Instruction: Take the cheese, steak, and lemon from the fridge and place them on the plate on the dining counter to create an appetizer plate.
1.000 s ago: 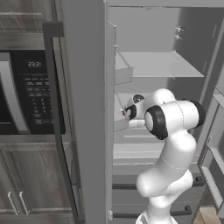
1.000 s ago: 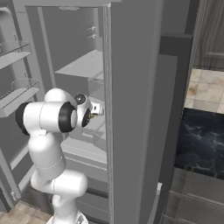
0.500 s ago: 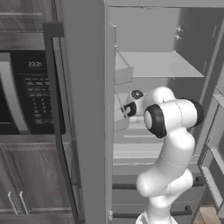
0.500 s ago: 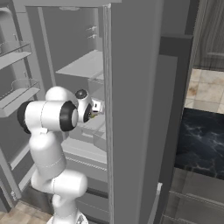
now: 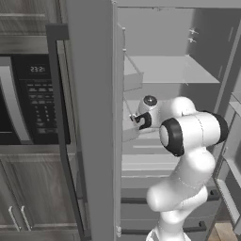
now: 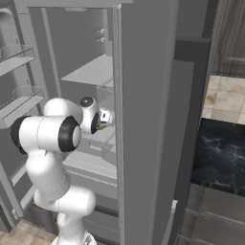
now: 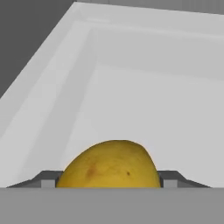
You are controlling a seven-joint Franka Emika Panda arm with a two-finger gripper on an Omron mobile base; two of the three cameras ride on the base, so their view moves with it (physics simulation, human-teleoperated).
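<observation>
Closest in the hand view: the lemon (image 7: 111, 165), yellow with small brown spots, sitting right between the two dark fingertips (image 7: 48, 178), one at each side of it and up against its skin. Gripper (image 7: 109, 181) closed around the lemon, jaws kept wide by the round fruit. Behind the lemon, a pale grey bin (image 7: 144, 87) with a flat floor and low walls, one corner at the upper left; lemon low in this bin, close to the near edge. Whether it rests on the floor or is lifted, cannot tell.

From the left base view: white arm (image 5: 188, 141) rising from the lower right, bent at a dark elbow joint, with the wrist reaching left into the open fridge (image 5: 89, 117). Hand (image 5: 140, 120) pushed up to the edge of a pale door bin at middle height; fingers hidden there. Above it, a wide pale shelf (image 5: 164, 69) inside the fridge. To the left of the fridge side wall, the black microwave (image 5: 28, 99) with a lit display, and wood cabinet doors (image 5: 28, 188) below.

From the right base view: same hand (image 6: 103, 119) with a small spot of yellow showing at its tip, at the level of the stacked pale bins. Door shelves (image 6: 16, 57) at far left. Far to the right, past the grey fridge side, a piece of the black veined dining counter (image 6: 220, 158), and a tiled floor (image 6: 225, 100) behind it.
</observation>
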